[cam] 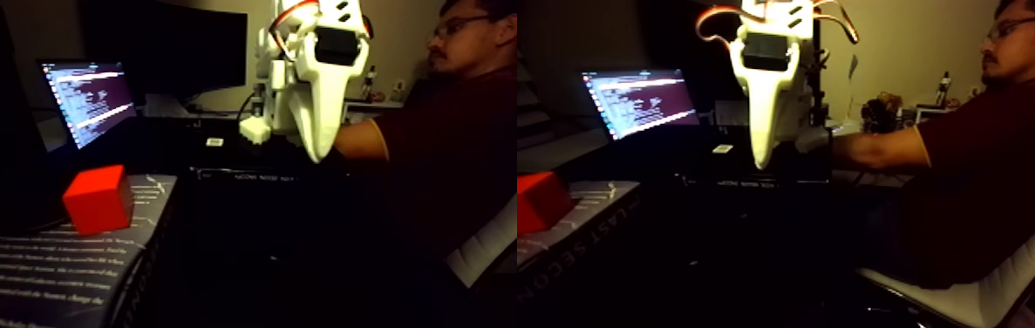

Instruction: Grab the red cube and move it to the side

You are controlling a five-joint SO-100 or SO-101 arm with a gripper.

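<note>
Dim room, wide picture made of two nearly equal halves side by side.

Small bright red-orange matte cube [98, 199] resting on the back cover of a book [36, 270] with white printed lines, at lower left of the left half; seen again, cut by the seam, at the left edge of the right half. Spine lettering of the book legible only in part.

White plastic two-finger gripper [316, 157] hanging high over the dark table [280, 227], tip pointing down — well apart from the cube, to its right and farther back in the left half. Fingers appear pressed together into one tapering point, nothing between them; dark servo block above, red-orange wires looping at the top.

Open laptop [88, 100] with lit screen of text lines behind the cube, a large dark monitor [166, 52] farther back.

Seated person in a dark maroon shirt [986, 183] at right, forearm stretched toward the arm's base — white chair [1004, 279] beneath. Small clutter on the far desk, too blurred to identify.
</note>
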